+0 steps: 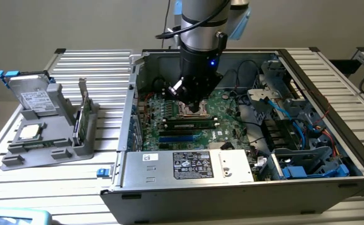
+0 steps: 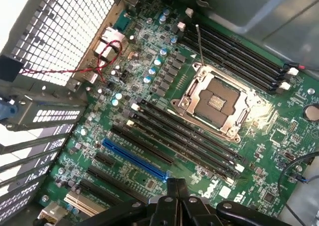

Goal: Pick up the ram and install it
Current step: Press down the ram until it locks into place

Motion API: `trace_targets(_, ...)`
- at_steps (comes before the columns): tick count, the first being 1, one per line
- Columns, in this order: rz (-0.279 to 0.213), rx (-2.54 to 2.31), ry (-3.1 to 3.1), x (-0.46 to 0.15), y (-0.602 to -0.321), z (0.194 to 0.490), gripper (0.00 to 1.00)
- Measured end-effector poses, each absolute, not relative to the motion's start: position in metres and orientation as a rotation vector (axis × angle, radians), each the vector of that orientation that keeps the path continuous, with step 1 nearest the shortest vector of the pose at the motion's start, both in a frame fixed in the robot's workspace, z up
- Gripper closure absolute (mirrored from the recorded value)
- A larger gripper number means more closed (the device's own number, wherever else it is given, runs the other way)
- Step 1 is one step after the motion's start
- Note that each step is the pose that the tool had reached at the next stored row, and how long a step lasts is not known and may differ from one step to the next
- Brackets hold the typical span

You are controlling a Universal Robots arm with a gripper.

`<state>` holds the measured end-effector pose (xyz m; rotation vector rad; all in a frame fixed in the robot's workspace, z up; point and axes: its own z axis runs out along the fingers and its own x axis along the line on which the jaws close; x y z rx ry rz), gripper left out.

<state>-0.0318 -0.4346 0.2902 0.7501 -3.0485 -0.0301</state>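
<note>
**Ram still parked outside the case, claw empty over the board**

The open grey metal computer case point(image 1: 169, 187) fills the middle of the slatted table point(image 1: 19, 187). Inside it lies the green motherboard point(image 2: 149, 86). At the exterior view's left, well apart from the case, stands the grey plastic parts holder point(image 1: 50, 150). The thin dark green ram point(image 1: 80, 119) appears to stand on edge in it, so I judge that both the pickup and the seating remain undone.

The black gripper point(image 1: 198, 111) hangs low over the board beside the silver processor socket point(image 2: 217, 101). Its fingers are pinched together on nothing. The long black memory slots point(image 2: 184, 136) already hold a green module as far as I can tell.

Room is tight: case walls all round, and blue cables point(image 1: 282, 112) crowd the exterior view's right.
</note>
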Motion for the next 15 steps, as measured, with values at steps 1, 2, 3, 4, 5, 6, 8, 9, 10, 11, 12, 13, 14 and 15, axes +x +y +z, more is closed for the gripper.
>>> trace_targets(1,-0.031,0.730,-3.054,-0.032,-0.435,0.290,0.89)
trace_targets(2,-0.031,0.711,-3.058,-0.032,-0.435,0.291,0.89)
trace_targets(3,-0.033,0.694,-3.063,-0.032,-0.435,0.292,0.89)
trace_targets(4,-0.035,0.679,-3.066,-0.032,-0.435,0.293,0.89)
trace_targets(5,-0.036,0.662,-3.070,-0.032,-0.435,0.295,0.89)
trace_targets(6,-0.037,0.646,-3.074,-0.032,-0.435,0.297,0.89)
trace_targets(8,-0.039,0.615,-3.081,-0.032,-0.435,0.301,0.89)
trace_targets(9,-0.039,0.598,-3.084,-0.032,-0.435,0.303,0.89)
trace_targets(10,-0.039,0.580,-3.088,-0.032,-0.435,0.306,0.89)
trace_targets(11,-0.039,0.563,-3.091,-0.032,-0.435,0.308,0.89)
trace_targets(12,-0.039,0.546,-3.094,-0.032,-0.435,0.310,0.89)
trace_targets(13,-0.039,0.529,-3.097,-0.032,-0.435,0.313,0.89)
trace_targets(14,-0.039,0.512,-3.100,-0.032,-0.435,0.315,0.89)
trace_targets(15,-0.039,0.494,-3.103,-0.032,-0.435,0.317,0.89)
